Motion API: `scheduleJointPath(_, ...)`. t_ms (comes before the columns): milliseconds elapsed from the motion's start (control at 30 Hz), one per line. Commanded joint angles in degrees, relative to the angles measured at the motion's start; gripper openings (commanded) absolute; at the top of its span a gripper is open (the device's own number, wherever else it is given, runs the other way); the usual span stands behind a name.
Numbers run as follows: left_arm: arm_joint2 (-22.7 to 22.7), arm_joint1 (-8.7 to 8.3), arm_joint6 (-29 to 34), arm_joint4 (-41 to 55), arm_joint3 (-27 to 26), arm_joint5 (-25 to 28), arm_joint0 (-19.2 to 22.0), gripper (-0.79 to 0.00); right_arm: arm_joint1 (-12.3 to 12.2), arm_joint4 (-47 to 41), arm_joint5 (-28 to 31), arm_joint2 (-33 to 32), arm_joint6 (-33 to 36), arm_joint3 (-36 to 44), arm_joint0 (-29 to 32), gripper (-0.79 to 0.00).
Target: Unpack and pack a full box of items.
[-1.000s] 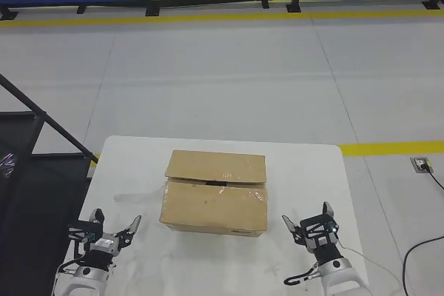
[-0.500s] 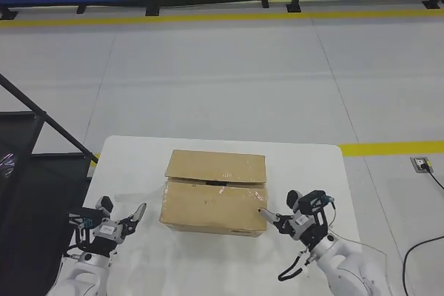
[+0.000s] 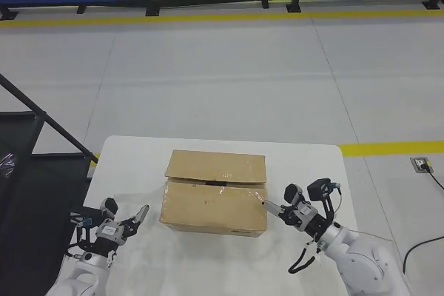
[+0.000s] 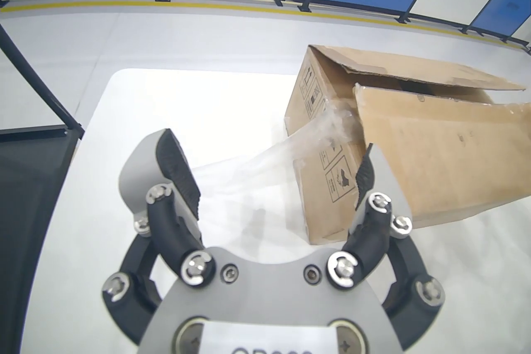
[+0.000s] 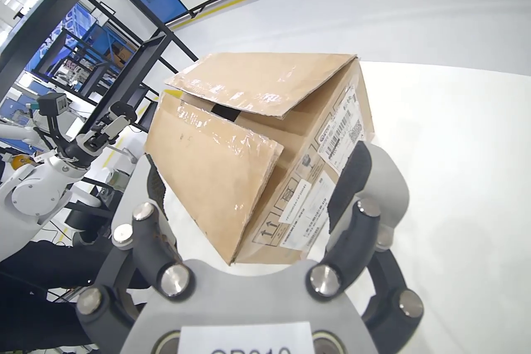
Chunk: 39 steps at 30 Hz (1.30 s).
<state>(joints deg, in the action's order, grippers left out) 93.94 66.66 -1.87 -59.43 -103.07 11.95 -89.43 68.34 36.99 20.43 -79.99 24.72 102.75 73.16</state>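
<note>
Moved: right gripper (image 3: 277, 200) has closed in on the lower-right corner of the taped brown cardboard box (image 3: 216, 194) mid-frame on the white table (image 3: 303, 159), left gripper (image 3: 126, 212) edged nearer at lower left, both jaws open and empty.

The brown cardboard box (image 3: 214, 200) hides its contents; between its two loosely folded top flaps (image 5: 249, 86) only a dark slit (image 5: 224, 111) shows, too narrow to tell what lies inside; in the left wrist view one end of the box is cut off by the picture's edge; the crumpled clear plastic film (image 4: 265, 173) trailing from its side is blurred; one finger (image 5: 155, 181) of the right gripper (image 5: 257, 156) is partly hidden behind the box's flap; whether that gripper touches the box cannot be told.
</note>
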Motion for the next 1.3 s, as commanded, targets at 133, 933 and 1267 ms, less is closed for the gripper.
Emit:
scheduleJointPath(133,-0.14,-0.03,2.92,0.68,-0.45,0.78,1.21,0.0,-0.07,-7.96,1.78,0.79,5.2,-2.82,-2.69,0.0)
scheduleJointPath(933,2.68,-0.29,8.64,10.51,-1.42,4.87,2.59,0.0,-0.23,-40.36,7.94,4.0,24.83,-17.35,-15.34,0.0)
scheduleJointPath(1267,2.55,-0.2,8.91,13.65,-1.95,5.17,3.42,0.0,-1.69,-51.19,14.48,1.6,37.61,-15.66,-13.83,0.0)
